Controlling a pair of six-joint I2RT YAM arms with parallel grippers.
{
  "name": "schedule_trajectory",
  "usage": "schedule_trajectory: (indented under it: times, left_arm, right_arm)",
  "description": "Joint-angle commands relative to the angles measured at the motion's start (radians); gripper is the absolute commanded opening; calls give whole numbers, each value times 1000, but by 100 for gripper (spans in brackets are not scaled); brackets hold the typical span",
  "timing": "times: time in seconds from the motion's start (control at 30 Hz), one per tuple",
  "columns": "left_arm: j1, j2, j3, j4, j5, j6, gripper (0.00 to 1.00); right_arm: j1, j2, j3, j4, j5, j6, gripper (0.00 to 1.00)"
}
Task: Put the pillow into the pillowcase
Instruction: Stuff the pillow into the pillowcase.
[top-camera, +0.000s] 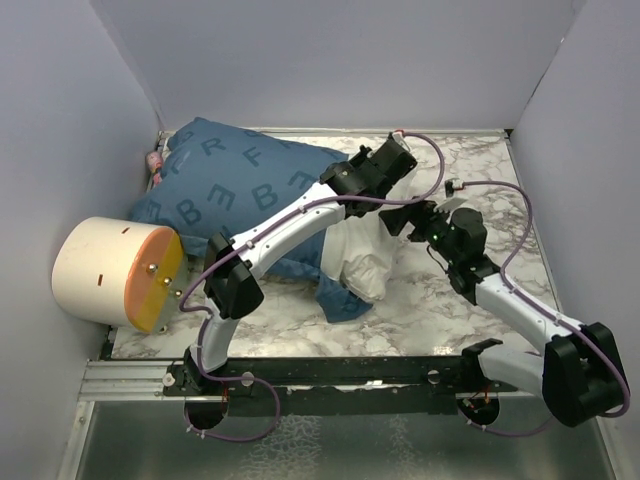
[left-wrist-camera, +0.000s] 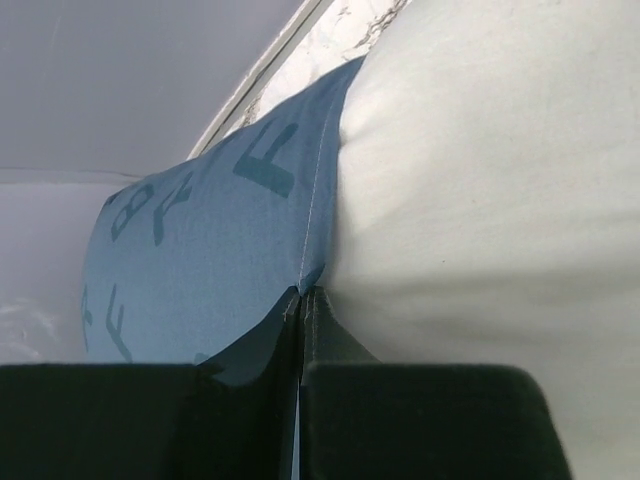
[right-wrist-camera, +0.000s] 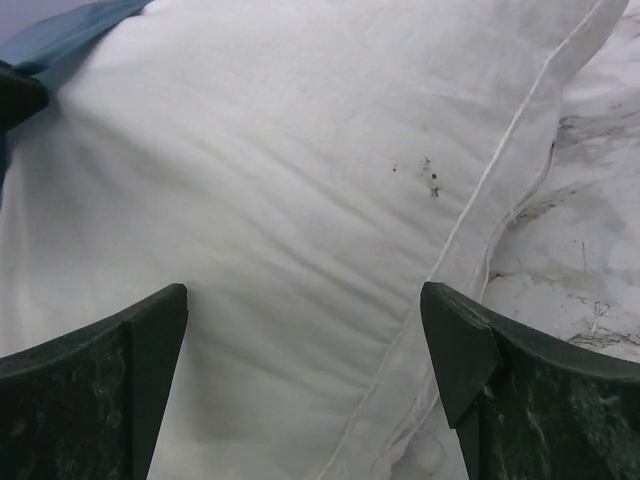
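Left hand (left-wrist-camera: 302, 296) is clenched on the hem of the pillowcase (left-wrist-camera: 200, 250), pinching blue cloth right where it meets the pillow (left-wrist-camera: 480, 180). This is likely to hold the mouth taut so the case can be drawn further over.

Right hand (right-wrist-camera: 305, 300) is released and spread wide above the pillow's bare end, gripping nothing (probably poised to push or grasp).

The pillow sits mostly inside the case. The case fills the surface (top-camera: 480, 170) toward 10 o'clock, with the white end poking out at its 4 o'clock side, near centre.

The pillow is plump, white and softly creased, with a stitched seam along one edge and a few tiny dark specks. The case is blue with darker letters.
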Motion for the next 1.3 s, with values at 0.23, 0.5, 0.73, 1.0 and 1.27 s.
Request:
schedule_trajectory:
  times: [0.23, 0.5, 0.73, 1.0, 1.27]
  left_arm:
    - [-85, -41, 185, 104, 519, -17, 0]
    - [-86, -16, 314, 233, 920, -187, 0]
    - [-77, -58, 227, 465, 1233, -376, 0]
    - [167, -111, -125, 736, 1405, -539, 0]
    - [218, -125, -486, 991, 1516, -620, 0]
  right_arm:
    - [18, 406, 160, 270, -342, 181, 94]
    - [35, 521, 262, 646, -321, 362, 1]
    - [98, 345, 270, 691, -245, 247, 1]
    - [257, 316, -148, 834, -97, 179, 1]
    - [214, 451, -227, 926, -319, 134, 15]
